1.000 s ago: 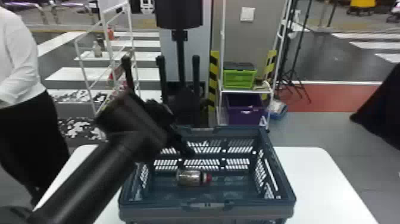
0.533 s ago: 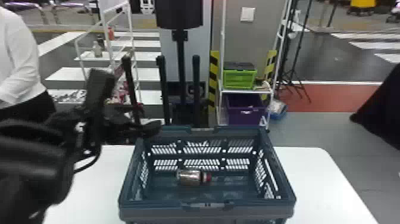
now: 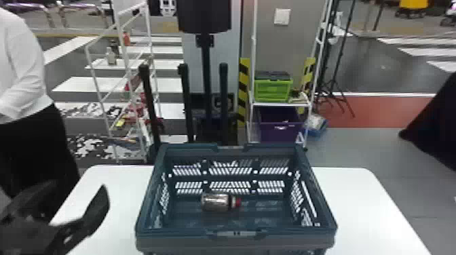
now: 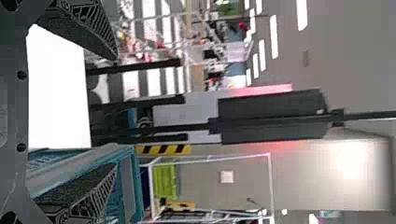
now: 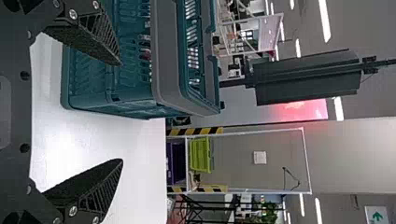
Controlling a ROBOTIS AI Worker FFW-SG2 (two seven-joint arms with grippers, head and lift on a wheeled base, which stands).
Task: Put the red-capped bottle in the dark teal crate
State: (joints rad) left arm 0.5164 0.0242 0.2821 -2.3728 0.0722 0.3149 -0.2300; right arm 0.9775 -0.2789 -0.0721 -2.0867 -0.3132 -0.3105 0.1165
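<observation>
Now that the left gripper has withdrawn left of the dark teal crate — jaws wide and empty, as on the right gripper — the red-capped bottle lies inside, placement apparently done.

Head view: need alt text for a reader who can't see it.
A red-capped bottle lies on its side inside a dark teal crate on a white table. The left gripper, open, is outside the crate at the lower left. Behind, a rack holds a green box above a purple one.
</observation>
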